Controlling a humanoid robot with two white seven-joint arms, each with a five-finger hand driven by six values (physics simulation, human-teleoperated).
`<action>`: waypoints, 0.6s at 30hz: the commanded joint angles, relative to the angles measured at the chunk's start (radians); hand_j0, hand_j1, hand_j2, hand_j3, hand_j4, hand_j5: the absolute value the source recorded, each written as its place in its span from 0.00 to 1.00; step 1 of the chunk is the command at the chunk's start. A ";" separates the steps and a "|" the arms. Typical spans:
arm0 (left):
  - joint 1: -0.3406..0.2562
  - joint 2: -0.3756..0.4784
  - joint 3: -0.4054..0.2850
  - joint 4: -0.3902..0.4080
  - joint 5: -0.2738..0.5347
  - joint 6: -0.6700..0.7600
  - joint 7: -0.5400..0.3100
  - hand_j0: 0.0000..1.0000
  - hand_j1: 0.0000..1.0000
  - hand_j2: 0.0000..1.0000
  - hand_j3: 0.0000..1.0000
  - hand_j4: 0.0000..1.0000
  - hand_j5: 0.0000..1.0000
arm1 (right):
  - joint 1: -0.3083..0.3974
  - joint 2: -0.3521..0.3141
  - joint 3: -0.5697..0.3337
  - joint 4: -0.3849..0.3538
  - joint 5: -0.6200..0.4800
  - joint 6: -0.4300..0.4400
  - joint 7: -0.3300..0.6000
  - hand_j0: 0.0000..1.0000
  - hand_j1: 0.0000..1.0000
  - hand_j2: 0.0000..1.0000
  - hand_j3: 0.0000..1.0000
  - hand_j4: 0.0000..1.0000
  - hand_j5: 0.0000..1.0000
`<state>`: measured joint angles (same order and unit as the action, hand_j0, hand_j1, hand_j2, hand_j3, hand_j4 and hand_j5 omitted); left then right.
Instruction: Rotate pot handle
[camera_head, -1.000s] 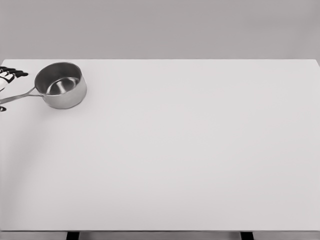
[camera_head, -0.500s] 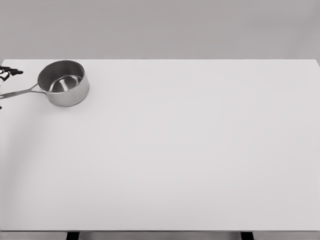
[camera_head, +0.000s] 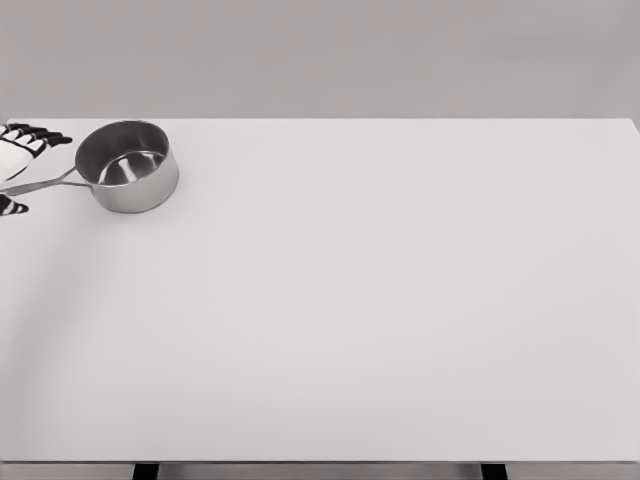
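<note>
Head view: I see my left robot hand (camera_head: 18, 160) at the far left edge (only part of it shows). Its fingers (camera_head: 40, 137) are spread around the thin handle (camera_head: 40, 183), and I cannot tell if they touch it. The shiny pot (camera_head: 128, 166) sits just right of the hand on the white counter (camera_head: 380, 300).

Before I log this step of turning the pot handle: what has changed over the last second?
The pot slid slightly right and away across the table early on, then stopped; its handle points left as before. The left hand drew back toward the left edge, then came back in, fingers spread above and below the handle's end. Whether it touches the handle cannot be told.
</note>
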<state>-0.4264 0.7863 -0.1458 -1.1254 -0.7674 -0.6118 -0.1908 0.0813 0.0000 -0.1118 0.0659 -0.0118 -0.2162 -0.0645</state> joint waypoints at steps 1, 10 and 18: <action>0.000 -0.013 0.002 0.006 -0.032 0.001 0.001 1.00 1.00 1.00 1.00 1.00 1.00 | 0.000 0.000 0.000 0.000 0.000 0.000 0.000 1.00 1.00 1.00 1.00 1.00 1.00; -0.021 -0.035 0.005 0.012 -0.063 0.001 0.001 1.00 1.00 1.00 1.00 1.00 1.00 | 0.000 0.000 0.000 0.000 0.000 0.000 0.000 1.00 1.00 1.00 1.00 1.00 1.00; -0.048 -0.030 0.006 0.059 -0.064 0.001 0.001 1.00 1.00 1.00 1.00 1.00 1.00 | 0.000 0.000 0.000 0.000 0.000 0.000 0.000 1.00 1.00 1.00 1.00 1.00 1.00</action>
<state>-0.4755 0.7541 -0.1413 -1.0727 -0.8362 -0.6119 -0.1908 0.0813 0.0000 -0.1118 0.0659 -0.0118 -0.2162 -0.0645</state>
